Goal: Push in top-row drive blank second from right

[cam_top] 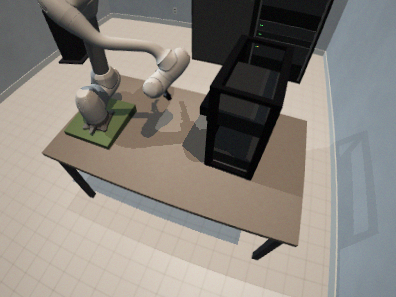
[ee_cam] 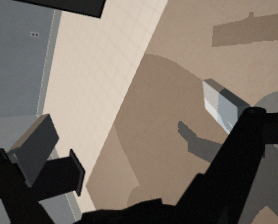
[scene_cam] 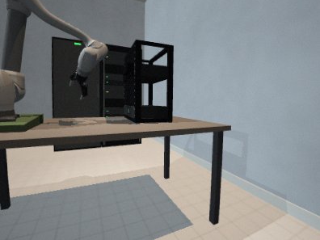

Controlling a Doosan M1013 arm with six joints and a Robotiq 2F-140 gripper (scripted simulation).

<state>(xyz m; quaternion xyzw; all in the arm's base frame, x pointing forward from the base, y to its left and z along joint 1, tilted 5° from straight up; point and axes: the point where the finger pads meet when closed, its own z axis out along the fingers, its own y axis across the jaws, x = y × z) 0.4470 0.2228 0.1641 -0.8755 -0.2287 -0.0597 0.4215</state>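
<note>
Drive blanks sit unseen on the front of the tall black open-frame rack [cam_top: 215,85] standing loose on the brown counter [cam_top: 165,169], likely stiff, needing a straight low-force push, while the black gripper [scene_cam: 78,85] hangs wide open, empty, well apart.

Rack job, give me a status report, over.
Gripper open, holding nothing, hanging above the table. Rack upright on the table, untouched, gripper well short of it. Nothing seen between them.
</note>
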